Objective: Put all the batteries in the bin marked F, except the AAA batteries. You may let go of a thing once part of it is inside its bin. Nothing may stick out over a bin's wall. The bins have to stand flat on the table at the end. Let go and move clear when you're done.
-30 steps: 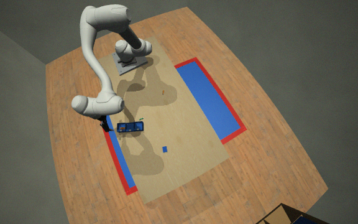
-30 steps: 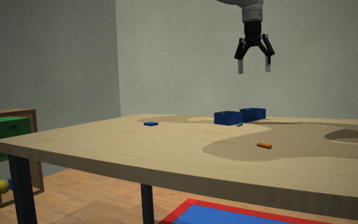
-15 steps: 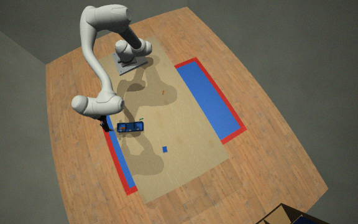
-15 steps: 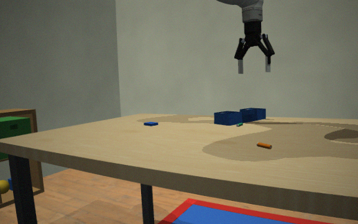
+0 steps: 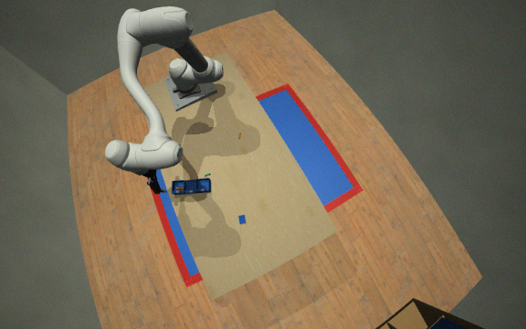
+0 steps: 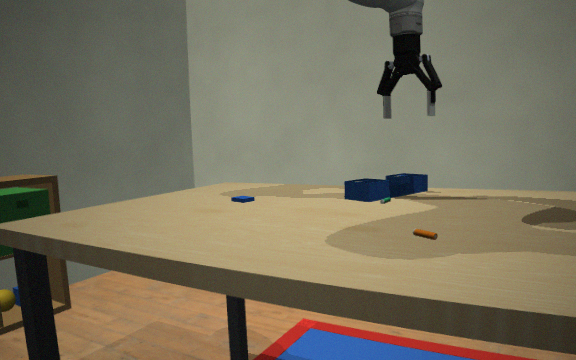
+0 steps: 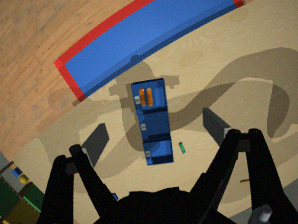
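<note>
Pale wooden table (image 6: 118, 235) in a grey-walled room, blue twin bins (image 6: 385, 187) near its far edge.

High over the bins: gripper (image 6: 409, 107), fingers wide apart, nothing between them. Green battery (image 7: 180, 147) just beside the bins, at about 1 o'clock from the gripper in the wrist view, long axis roughly 12-to-6. Orange battery (image 6: 425, 234) well apart, nearer the arm's base, lying flat on the table.

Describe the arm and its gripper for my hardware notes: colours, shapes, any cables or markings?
The arm is smooth and pale grey, built of rounded tubular links with bulbous joints, on a grey square base plate. A light grey cuff leads into the black gripper, whose angled linkage bars spread to two jaws tipped with pale grey pads. No cables or markings are visible.
</note>
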